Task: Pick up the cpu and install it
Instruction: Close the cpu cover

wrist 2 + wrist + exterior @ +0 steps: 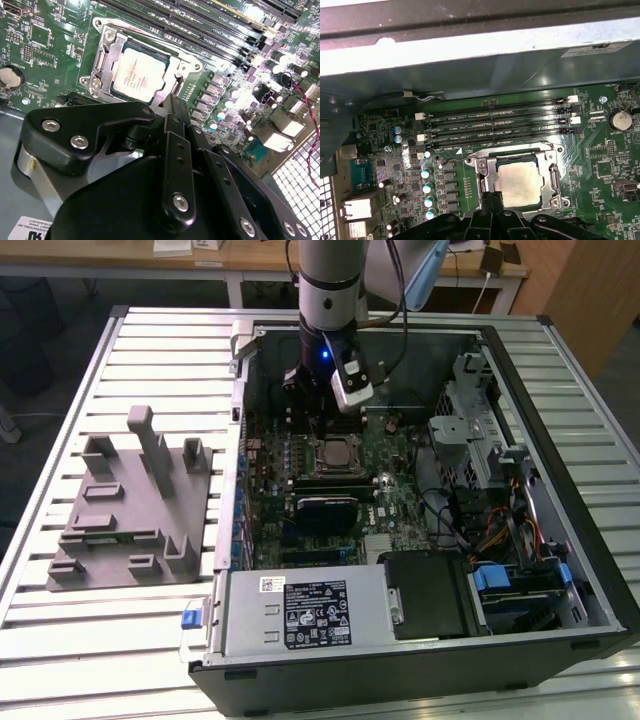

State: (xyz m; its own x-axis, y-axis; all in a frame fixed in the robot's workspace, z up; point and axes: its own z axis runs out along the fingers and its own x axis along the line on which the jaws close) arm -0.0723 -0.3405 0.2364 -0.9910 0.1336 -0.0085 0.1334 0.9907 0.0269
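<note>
The gripper [176,107], black linkage up close in the second wrist view, is clenched on nothing. Its tips are over the near edge of the cpu [139,76] (touching or not, I cannot tell). The cpu lies flat in its socket [106,55], with the metal frame bordering its sides. Beyond the socket run the slots [495,125], then a bare strip of board before the case wall [470,75]. The fixture [130,500] lies outside the case, well apart, on the exterior view's left.

Satin metal cpu [137,75], shiny metal socket frame [106,52], glossy motherboard [45,55], matt plastic fixture block [125,530]
</note>
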